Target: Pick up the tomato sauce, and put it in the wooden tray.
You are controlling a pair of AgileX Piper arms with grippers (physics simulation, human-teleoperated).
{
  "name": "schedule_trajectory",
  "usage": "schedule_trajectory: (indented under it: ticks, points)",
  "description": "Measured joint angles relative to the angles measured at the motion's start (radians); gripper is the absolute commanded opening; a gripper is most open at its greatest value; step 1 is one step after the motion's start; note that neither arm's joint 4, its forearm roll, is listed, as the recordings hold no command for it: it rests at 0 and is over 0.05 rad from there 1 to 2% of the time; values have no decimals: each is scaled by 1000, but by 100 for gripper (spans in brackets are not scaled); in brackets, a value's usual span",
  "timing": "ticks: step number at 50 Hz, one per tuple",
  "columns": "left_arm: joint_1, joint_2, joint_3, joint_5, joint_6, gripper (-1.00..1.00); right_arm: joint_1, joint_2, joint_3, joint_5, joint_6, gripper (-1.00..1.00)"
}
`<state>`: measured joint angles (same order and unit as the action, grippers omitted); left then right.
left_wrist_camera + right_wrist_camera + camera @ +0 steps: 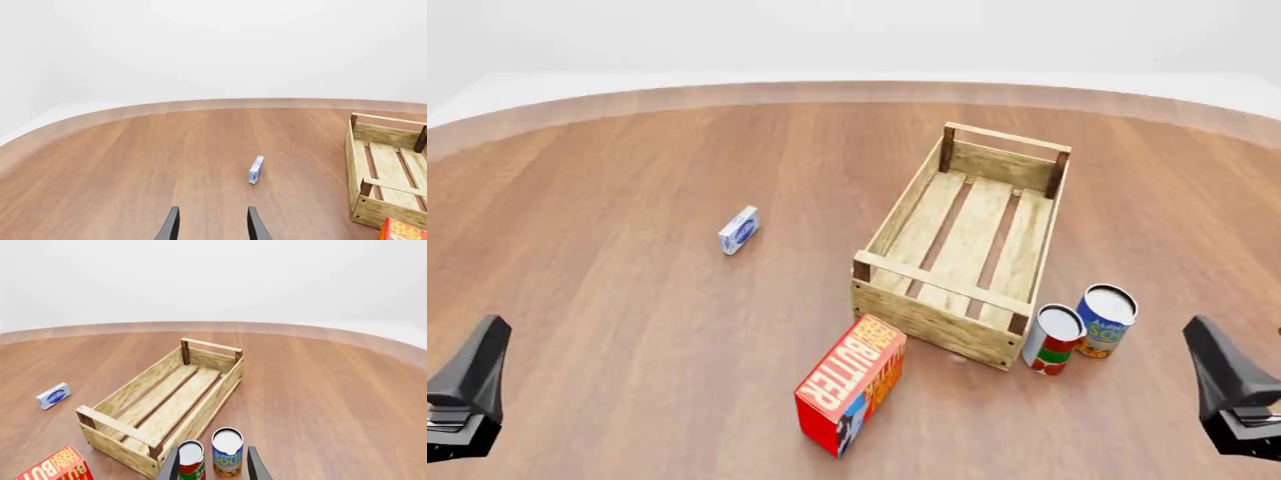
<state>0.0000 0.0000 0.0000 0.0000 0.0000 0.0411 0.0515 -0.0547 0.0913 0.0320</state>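
Front view, left to right. Left gripper (465,400) cut off at the lower-left edge, only a dark wedge visible; its wrist view shows two black fingers apart, nothing between them. One small blue-and-white box (738,231) stands left of centre on the brown wood-grain table (601,300). One red butter box (851,384), rectangular, lies tilted at lower centre. One wooden tray (961,240), pale slats with darker corner posts, holds nothing. Two upright cylindrical cans stand just beside its near right corner: the tomato sauce (1050,340), red-white-green label, silver-white top, and a blue-yellow can (1104,321). Right gripper (1232,395) cropped lower right; wrist view shows fingers spread, holding nothing, the red can's base cut off.
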Motion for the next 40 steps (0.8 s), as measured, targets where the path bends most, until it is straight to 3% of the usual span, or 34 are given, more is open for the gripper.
schedule_trajectory:
  ticks: [16,40]
  points:
    - [0,0,0,0,0,100,6,78,-29,11,-22,100]
    - [0,0,0,0,0,100,34,302,-34,-116,-51,100]
